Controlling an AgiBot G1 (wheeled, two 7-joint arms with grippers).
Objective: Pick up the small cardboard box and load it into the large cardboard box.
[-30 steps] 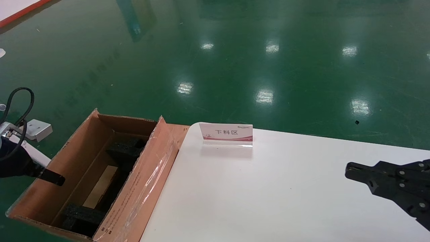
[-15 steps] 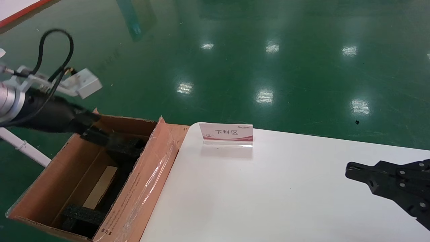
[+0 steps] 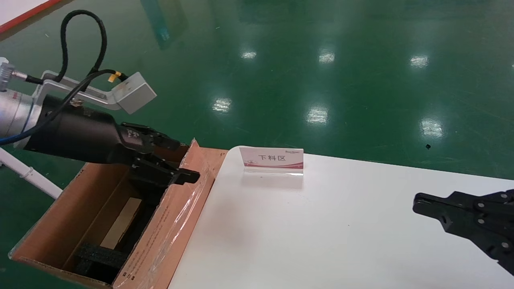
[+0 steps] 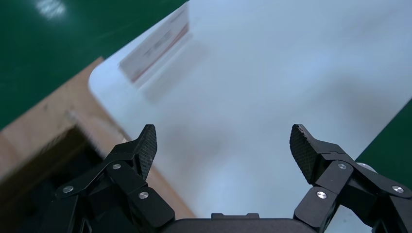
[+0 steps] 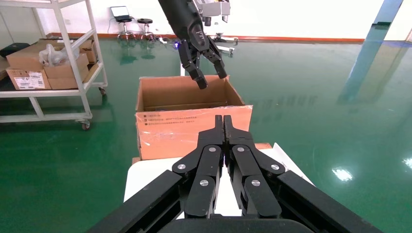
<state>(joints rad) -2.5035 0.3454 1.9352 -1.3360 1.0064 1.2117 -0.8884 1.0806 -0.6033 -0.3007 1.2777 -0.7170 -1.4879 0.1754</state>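
Left end effector (image 3: pixel 180 159) hangs above the far end of the large cardboard box (image 3: pixel 60 208), over the taped inner flap (image 3: pixel 176 216), fingers spread wide with nothing between them; the left wrist view confirms both pads (image 4: pixel 147 145) apart and bare, looking past the carton edge onto the white table (image 3: pixel 321 233). Right end effector (image 3: pixel 419 200) sits low over the table's right side, fingers pressed together, apparently parked. The carton stands open beside the table's left edge, black foam blocks (image 3: pixel 98 257) at its near and far ends and a pale cardboard strip (image 3: pixel 120 222) on its floor between them. The small cardboard box is not clearly in sight: the table shows only a small sign stand (image 3: pixel 272 158), and I cannot tell whether the pale strip is that box. In the right wrist view, loose cartons sit on a shelf trolley (image 5: pixel 73 63) well away. Judgement: the left arm is travelling, empty. To do this step well, locate the slab first, keep the fingers spread until they straddle its narrow edges, and clear the raised flap on every crossing; clipping that flap could shift the carton. When loading, lower the slab level into the gap between the foam blocks.
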